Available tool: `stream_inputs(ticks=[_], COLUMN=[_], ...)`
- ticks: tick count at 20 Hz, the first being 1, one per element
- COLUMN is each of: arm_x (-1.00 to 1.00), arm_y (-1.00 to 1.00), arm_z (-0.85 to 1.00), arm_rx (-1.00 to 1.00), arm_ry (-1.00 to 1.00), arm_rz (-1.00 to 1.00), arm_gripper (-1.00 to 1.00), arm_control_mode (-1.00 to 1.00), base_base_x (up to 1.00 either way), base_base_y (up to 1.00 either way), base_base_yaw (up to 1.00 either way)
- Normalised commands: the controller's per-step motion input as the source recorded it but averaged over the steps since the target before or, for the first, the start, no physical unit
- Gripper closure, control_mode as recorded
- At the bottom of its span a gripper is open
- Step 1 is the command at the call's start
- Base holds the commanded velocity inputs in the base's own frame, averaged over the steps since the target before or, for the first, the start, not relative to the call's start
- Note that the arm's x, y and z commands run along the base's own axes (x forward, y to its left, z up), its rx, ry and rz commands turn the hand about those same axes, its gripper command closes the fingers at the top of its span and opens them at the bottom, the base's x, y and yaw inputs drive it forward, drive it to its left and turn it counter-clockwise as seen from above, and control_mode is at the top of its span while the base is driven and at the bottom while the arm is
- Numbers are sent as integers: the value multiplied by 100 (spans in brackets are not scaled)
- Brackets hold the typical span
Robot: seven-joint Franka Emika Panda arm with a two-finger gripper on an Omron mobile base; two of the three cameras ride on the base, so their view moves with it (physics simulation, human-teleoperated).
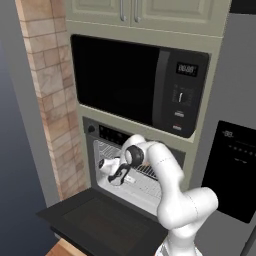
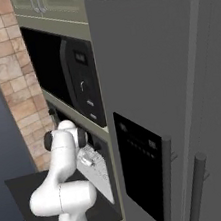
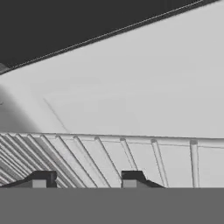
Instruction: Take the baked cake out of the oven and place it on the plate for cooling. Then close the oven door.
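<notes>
Black and flat, the oven door (image 1: 100,217) lies dropped all the way down toward us, its dark glass window facing up, hinged along its bottom edge under the cavity. Over it rises the white arm, elbow bent, reaching forward into the oven (image 1: 145,186), whose grey inside and wire racks (image 1: 145,187) show behind the wrist. The gripper (image 1: 114,181) sits right at the mouth of the cavity, angled down and left just above a rack. From the hand's own camera, the two dark fingertips (image 3: 41,179) stand apart with a clear gap between them and bare rack wires (image 3: 131,153) running beneath; nothing can be seen between them, and whether they are pinching anything I honestly cannot tell. Beyond the rack is a pale grey oven wall, and a dark band across the top. The baked cake cannot be made out from any angle here. Above the cavity runs the oven's black control strip (image 1: 112,134) with a knob at its left end. Higher still is the big black microwave (image 1: 135,82) with its side keypad, pale cabinet doors (image 1: 135,12) over that. Brick wall (image 1: 50,100) stands to the left, and the grey refrigerator (image 2: 171,98) with its dark dispenser panel (image 2: 141,166) stands to the right.
</notes>
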Motion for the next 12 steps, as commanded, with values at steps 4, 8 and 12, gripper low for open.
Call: stream_inputs(ticks=[4,8,12], arm_x=[-100,-100,-100], arm_y=[85,100,100], arm_z=[-100,-100,-100], arm_rx=[0,2,8], arm_ry=[36,25,18], arm_rz=[34,27,22], arm_gripper=[-100,-100,-100], arm_control_mode=[-100,-100,-100], base_base_x=[0,0,0], base_base_y=[0,0,0], base_base_yaw=[0,0,0])
